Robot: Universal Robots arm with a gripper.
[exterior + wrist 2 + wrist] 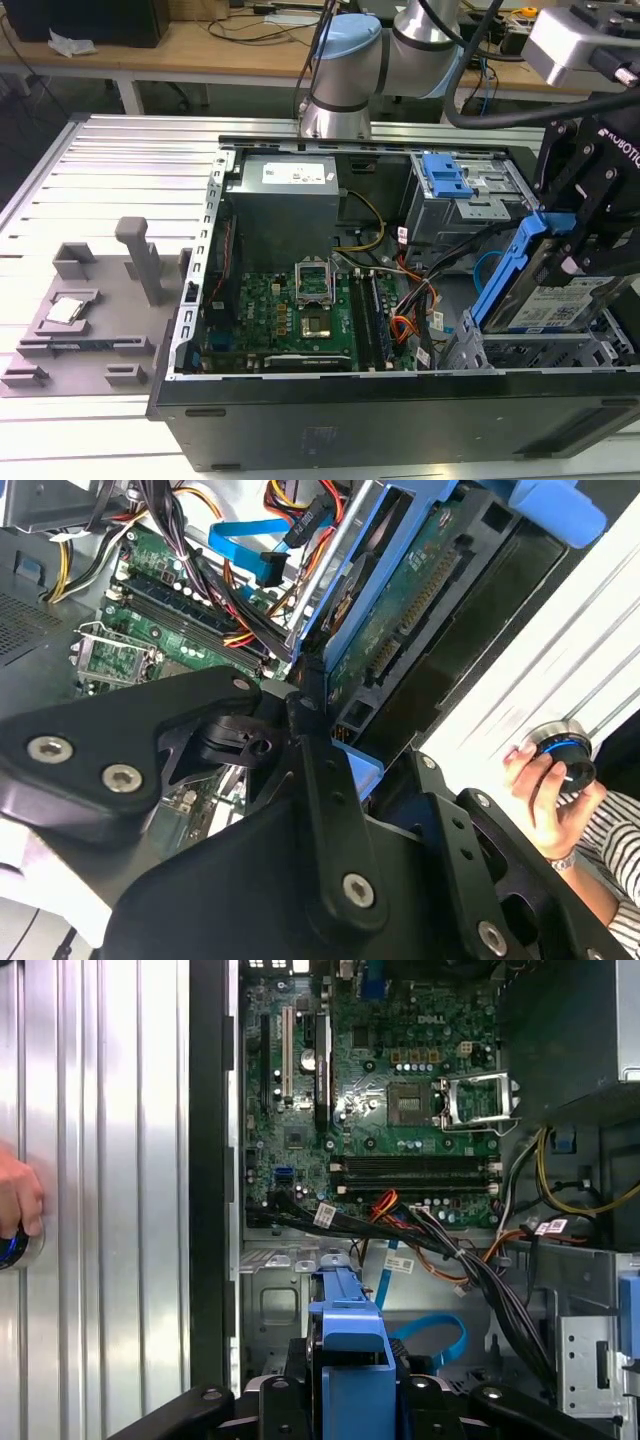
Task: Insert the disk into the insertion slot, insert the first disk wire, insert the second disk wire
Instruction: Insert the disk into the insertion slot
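On a ribbed metal worktop (pixel 110 170), over an open computer case (pixel 320 425), the gripper (pixel 578 255) is clasping the tilted disk (pixel 548 300) above the insertion slot (pixel 530 352).

Glossy blue plastic on the disk (pixel 556 300); insertion slot (pixel 525 352) perhaps matt metal.

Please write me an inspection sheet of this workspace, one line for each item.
Surface: ribbed metal table, open computer case on it.
Job's things: disk tilted above the insertion slot, not inside.
Clutter: grey fixture plate at the exterior view's left.
Grippers: gripper shut on the disk's blue carrier.
Cables: blue cable and wire bundle loose in the case.
Surroundings: a hand holding a knob; wooden bench behind.
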